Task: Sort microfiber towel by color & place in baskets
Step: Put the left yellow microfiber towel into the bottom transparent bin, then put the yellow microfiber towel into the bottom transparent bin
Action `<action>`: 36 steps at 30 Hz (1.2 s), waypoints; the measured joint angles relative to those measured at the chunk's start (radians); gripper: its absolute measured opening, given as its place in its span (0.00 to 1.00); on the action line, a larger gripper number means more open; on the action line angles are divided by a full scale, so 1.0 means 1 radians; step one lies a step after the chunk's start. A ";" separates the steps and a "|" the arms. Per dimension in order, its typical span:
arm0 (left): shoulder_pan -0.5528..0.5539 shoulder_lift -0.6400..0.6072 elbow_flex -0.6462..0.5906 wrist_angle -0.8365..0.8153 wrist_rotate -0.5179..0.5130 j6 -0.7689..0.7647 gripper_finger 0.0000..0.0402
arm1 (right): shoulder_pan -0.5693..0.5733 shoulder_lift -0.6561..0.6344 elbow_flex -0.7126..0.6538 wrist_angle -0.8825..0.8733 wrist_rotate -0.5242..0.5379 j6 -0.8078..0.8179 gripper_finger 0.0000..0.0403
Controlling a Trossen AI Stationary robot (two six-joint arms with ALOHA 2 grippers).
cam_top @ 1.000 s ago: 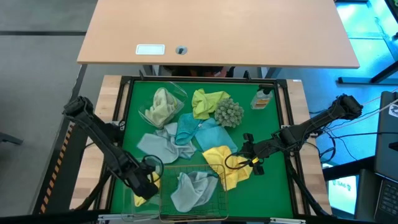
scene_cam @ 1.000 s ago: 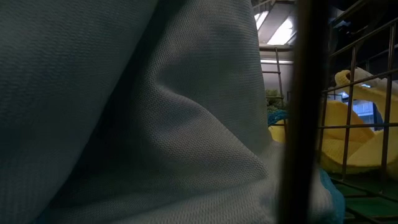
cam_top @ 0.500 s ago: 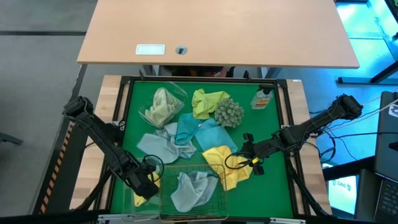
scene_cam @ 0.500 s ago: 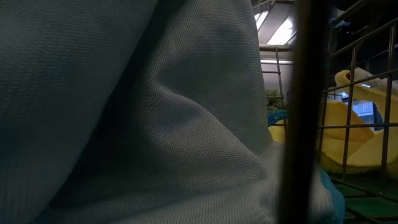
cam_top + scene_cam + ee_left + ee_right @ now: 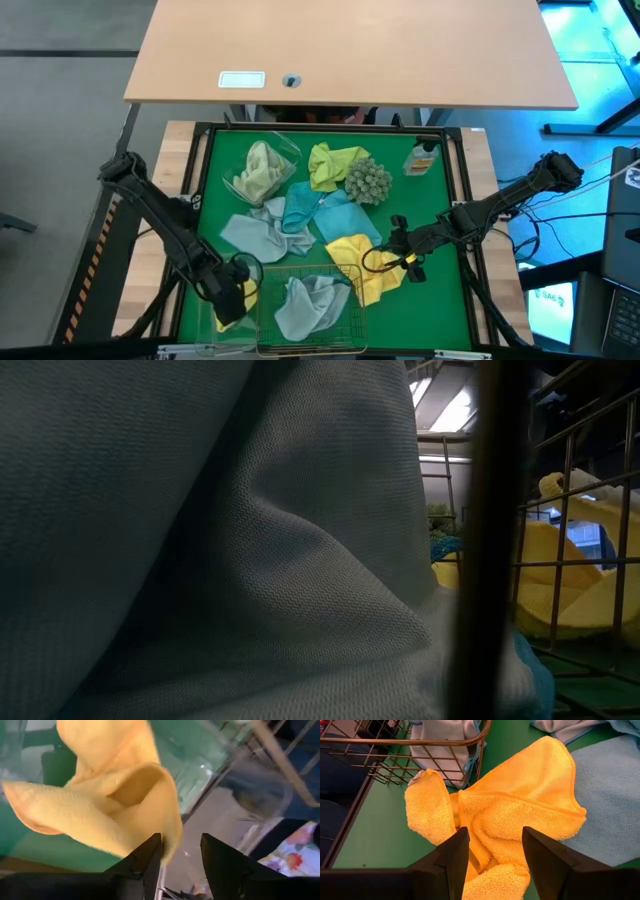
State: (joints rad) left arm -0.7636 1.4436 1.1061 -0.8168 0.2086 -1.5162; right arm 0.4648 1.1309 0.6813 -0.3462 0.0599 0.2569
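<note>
Left tool (image 5: 232, 297) sits just left of the wire basket (image 5: 345, 315), its 2 fingers a small gap apart beside a yellow towel (image 5: 105, 805); whether it grips that towel, I cannot tell. Right tool (image 5: 402, 258), just right of the basket, is partly open over another yellow cloth (image 5: 520, 815). A grey-blue towel (image 5: 305, 305) lies inside the basket.

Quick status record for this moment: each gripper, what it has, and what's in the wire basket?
left gripper: open, over the clear tub at the near left corner, yellow towel just beyond its fingertips
right gripper: open, over a second yellow towel beside the basket
gold wire basket: holds a pale blue towel
far-left tub: holds a cream-white towel
unsorted: blue towels mid-mat
</note>
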 joint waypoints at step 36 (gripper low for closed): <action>0.170 -0.095 0.000 0.080 -0.698 0.219 0.32 | 0.091 0.350 -0.001 0.066 0.087 0.075 0.46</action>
State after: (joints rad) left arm -0.5940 1.3487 1.1065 -0.7364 -0.4892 -1.2972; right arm 0.5557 1.4811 0.6807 -0.2801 0.1472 0.3317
